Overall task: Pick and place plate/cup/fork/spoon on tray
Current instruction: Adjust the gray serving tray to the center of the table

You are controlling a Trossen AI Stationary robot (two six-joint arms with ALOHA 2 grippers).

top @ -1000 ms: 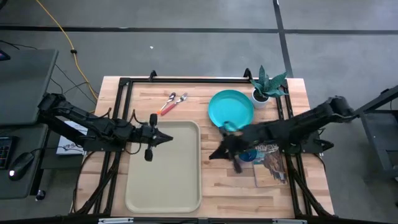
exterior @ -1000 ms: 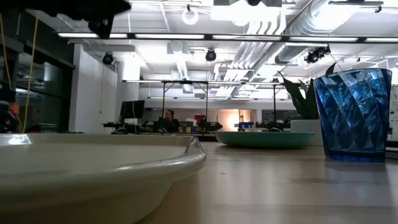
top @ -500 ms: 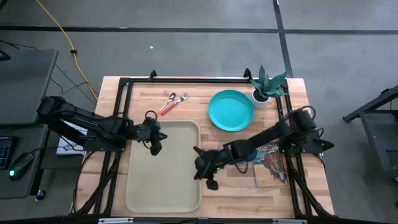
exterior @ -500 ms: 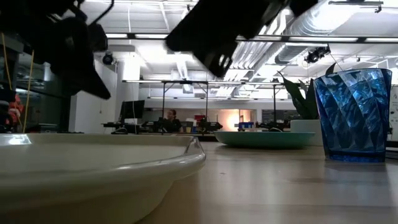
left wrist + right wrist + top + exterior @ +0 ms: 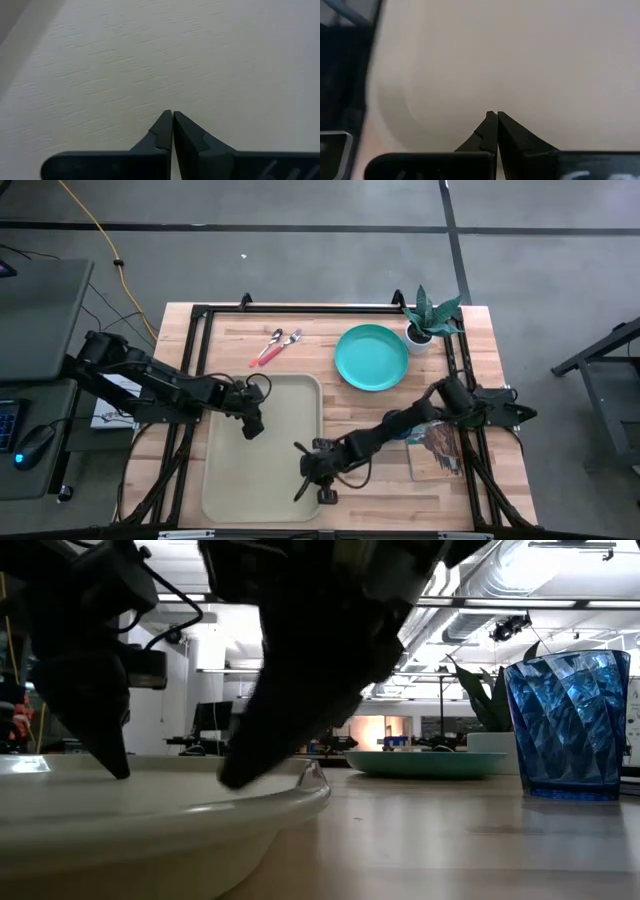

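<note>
The beige tray (image 5: 230,470) lies on the table's left half. My left gripper (image 5: 255,427) is shut and points down at the tray's floor (image 5: 200,60) near its far end. My right gripper (image 5: 300,485) is shut and slants down over the tray's near right part (image 5: 520,60). The turquoise plate (image 5: 371,357) sits at the far right. The blue cup (image 5: 567,725) stands upright right of the tray; my right arm mostly hides it in the high view. A red-handled utensil and a silver one (image 5: 277,344) lie beyond the tray. My left gripper's shut fingertips (image 5: 120,770) point down at the tray's floor; I cannot tell whether they touch it. My right gripper's shut fingertips (image 5: 232,780) slant down from the table's right side just inside the tray's right rim; I cannot tell whether they touch it.
A white pot with a green plant (image 5: 427,323) stands at the far right corner, beside the plate. A printed magazine (image 5: 440,442) lies under my right arm at the right edge. Bare wood shows between tray and plate.
My left gripper has gone down and a little toward the near edge, tipping from level to pointing down at the tray's floor. My right gripper has swept from beside the cup and plate toward the table's left and near edges, coming down over the tray's right part.
</note>
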